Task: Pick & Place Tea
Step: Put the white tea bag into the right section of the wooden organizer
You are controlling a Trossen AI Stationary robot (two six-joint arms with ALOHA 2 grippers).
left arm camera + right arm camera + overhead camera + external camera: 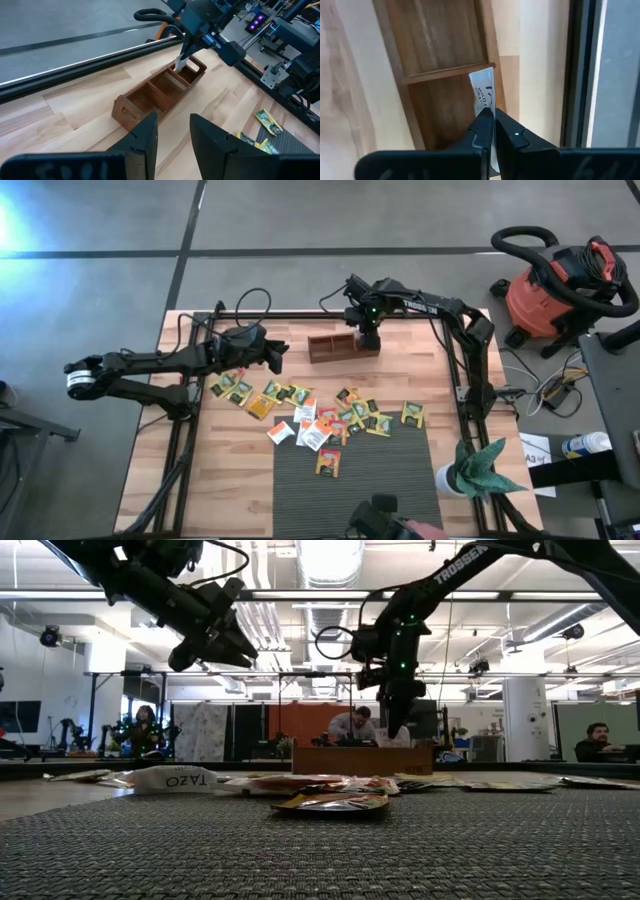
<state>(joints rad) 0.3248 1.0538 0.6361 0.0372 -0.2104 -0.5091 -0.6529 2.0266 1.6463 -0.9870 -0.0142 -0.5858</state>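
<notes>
**Where everything sits**

My right gripper [369,338] hangs over the right-end compartment of the tray [330,347], pinching a sachet [484,92] that dips into it. My left gripper [277,355] hovers just left of the tray, above the table [200,470]. The loose tea [320,418] lies scattered in front of the tray, partly on the mat [380,480].

Roughly twenty tea sachets [318,420] are counted on the table, one more is pinched above one wooden tray [343,345], of three compartments.
</notes>
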